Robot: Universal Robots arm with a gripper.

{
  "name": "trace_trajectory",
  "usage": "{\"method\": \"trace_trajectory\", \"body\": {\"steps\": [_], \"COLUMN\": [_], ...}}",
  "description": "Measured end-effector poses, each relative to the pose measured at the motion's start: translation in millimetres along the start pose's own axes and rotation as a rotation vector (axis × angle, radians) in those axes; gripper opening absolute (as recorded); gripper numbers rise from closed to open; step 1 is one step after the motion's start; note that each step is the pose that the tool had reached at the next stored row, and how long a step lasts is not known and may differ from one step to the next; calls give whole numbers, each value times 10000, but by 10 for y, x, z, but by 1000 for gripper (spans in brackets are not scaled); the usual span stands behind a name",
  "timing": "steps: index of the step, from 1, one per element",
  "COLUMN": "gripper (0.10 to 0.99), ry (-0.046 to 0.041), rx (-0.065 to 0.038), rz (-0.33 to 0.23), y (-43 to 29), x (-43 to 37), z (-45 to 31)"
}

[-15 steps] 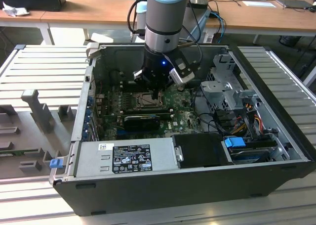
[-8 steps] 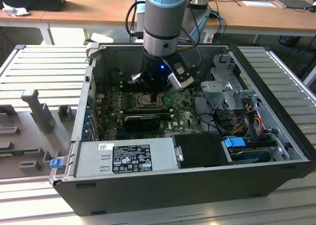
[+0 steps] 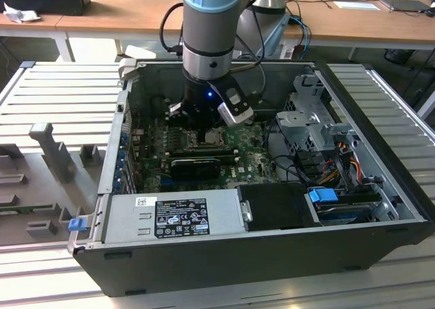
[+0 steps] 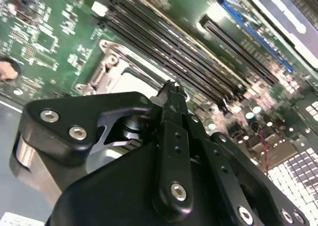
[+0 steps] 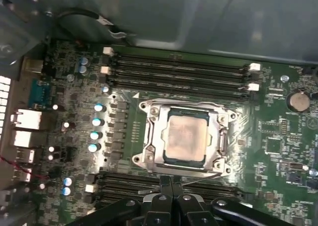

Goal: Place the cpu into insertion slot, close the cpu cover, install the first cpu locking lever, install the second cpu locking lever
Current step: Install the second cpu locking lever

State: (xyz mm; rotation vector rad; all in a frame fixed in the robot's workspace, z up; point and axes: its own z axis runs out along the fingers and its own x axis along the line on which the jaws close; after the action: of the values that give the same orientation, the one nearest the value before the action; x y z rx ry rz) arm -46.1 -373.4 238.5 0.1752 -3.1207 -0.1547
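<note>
- Inside the open computer case [image 3: 380, 187], the chip [image 5: 185, 136] sits in its socket [image 5: 155, 145] on the green board [image 5: 278, 151]; in the first wrist view it is a flat square with a pale, dull silvery top and rounded corners.
- Over the socket the cover [image 5: 219, 136], a thin silver-grey metal frame, lies flat around the chip, and the chip's top shows through its window.
- Long black memory slots [image 5: 179, 69] run on two opposite sides of the socket, one bank on each side.
- Just beside the socket's edge, the gripper [image 5: 172, 186] reaches in with its black fingers [image 5: 166, 185] pressed together, nothing between them; the tips lie near a thin metal lever wire [image 5: 208, 176] along that side of the socket.
- From the exterior view, the arm [image 3: 211, 44] comes straight down into the case, its gripper low over the socket area.
- Also in the case: a grey power supply [image 3: 170, 217] along the near wall, a black box [image 3: 275, 206] beside it, and a metal drive cage [image 3: 309, 115] with coloured cables [image 3: 343, 159] toward the exterior view's right.
</note>
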Motion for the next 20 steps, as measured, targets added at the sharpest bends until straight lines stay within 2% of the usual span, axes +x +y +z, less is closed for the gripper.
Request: {"method": "trace_trajectory", "body": {"steps": [3, 5, 10, 13, 17, 20], "gripper": [106, 106, 106, 106, 106, 106], "ry": [12, 5, -23, -40, -51, -54], "rx": [-51, -111, -362, -525, -604, -605], "rz": [-5, -6, -11, -15, -16, 15], "y": [-15, -44, -119, -143, -148, -154], "x": [2, 27, 53, 95, 120, 131], "z": [59, 63, 56, 54, 76, 144]}}
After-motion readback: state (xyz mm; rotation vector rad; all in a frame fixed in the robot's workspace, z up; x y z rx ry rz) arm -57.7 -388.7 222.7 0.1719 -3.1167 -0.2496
